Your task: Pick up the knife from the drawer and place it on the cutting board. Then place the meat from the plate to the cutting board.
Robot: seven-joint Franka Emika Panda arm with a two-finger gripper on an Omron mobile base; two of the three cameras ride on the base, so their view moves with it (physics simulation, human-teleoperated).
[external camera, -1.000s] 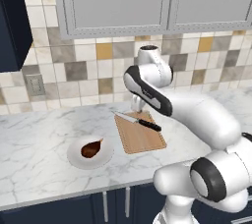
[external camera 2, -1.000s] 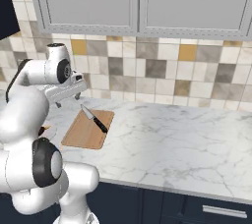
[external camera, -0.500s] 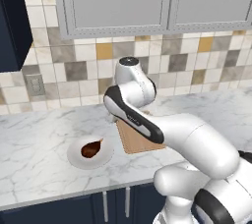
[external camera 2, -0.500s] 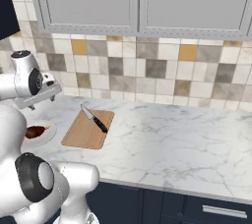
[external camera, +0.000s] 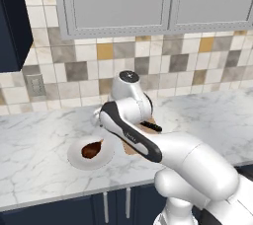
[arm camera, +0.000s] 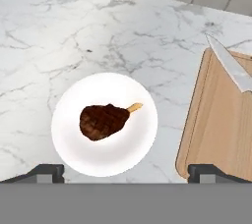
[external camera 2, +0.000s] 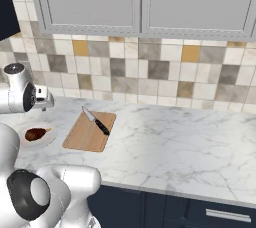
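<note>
Meat: small dark reddish-brown chunk with a thin pale bone end, lying near the middle of the plate, bone pointing toward the cutting board.
Meat, handling: judged to be light, somewhat soft and possibly slick; the rounded body is likely giving way a little under pressure, and the bone looks too thin to be trusted as a hold.
Meat, where to take hold: across the thick dark body, at its widest part, with the jaws straddling it from either side; judged the steadiest grasp.
Plate: round, shallow, white, sitting on the bench just beside the cutting board, not touching it; smooth rim, so the meat may be sliding if nudged sideways.
Cutting board: light-brown wood with rounded corners, lying flat; bare wood is showing on the half nearer the plate, judged room enough for the meat.
Knife: black handle, pointed pale blade, lying slantwise on the far part of the board, blade tip reaching past the board's edge.
Gripper: hanging above the plate, jaws spread wide and grasping nothing; the fingertips are flanking the plate's near edge in the hand view.
Bench: white marbled top carrying plate and board.
</note>
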